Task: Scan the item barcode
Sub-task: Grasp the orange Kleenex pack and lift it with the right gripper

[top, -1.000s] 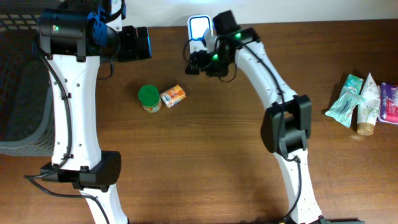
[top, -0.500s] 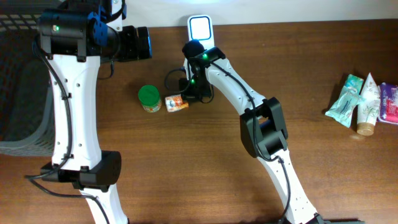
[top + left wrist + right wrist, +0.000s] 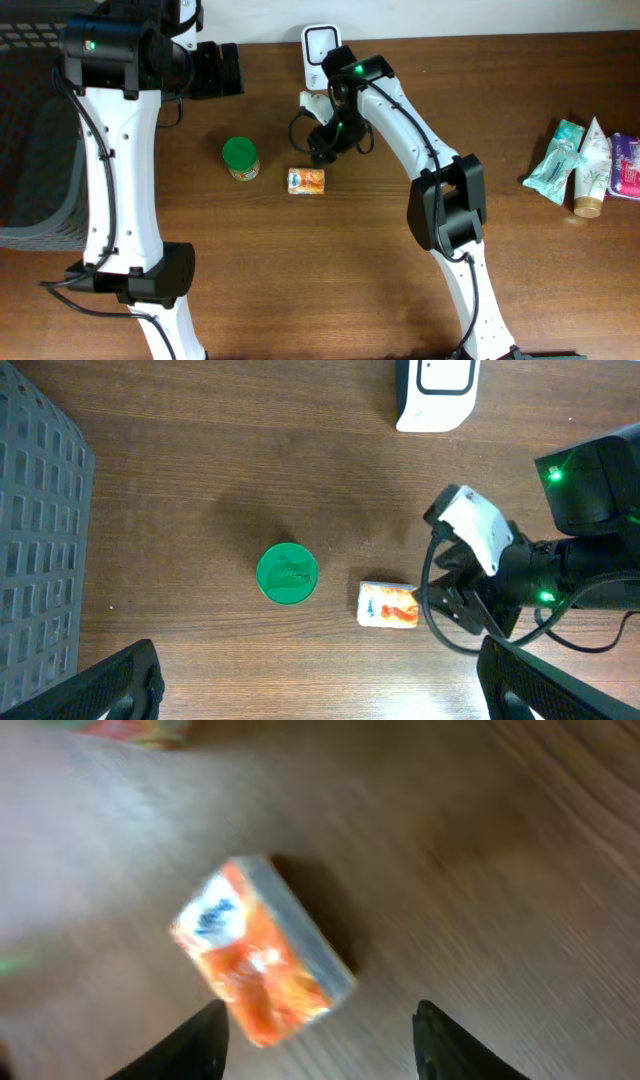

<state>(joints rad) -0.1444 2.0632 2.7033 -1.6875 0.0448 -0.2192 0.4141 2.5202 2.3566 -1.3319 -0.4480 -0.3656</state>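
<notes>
- Orange packet (image 3: 306, 180): lying flat on the wooden table (image 3: 520, 280), out in front of the white scanner (image 3: 320, 45), nothing gripping it.
- Right gripper (image 3: 320, 1025): hovering between scanner and packet, claw spread, empty.
- Left gripper (image 3: 320, 690): hanging left of the scanner, claw spread wide, empty.
- Green-lidded jar (image 3: 240, 156): standing front-left of the scanner.

The brown wooden table (image 3: 300, 280) bears a white upright scanner (image 3: 320, 45). Just nearer lies a small orange carton (image 3: 306, 180), with a green-lidded jar (image 3: 240, 157) leftward and pastel toiletry packets (image 3: 585, 165) far right.
</notes>
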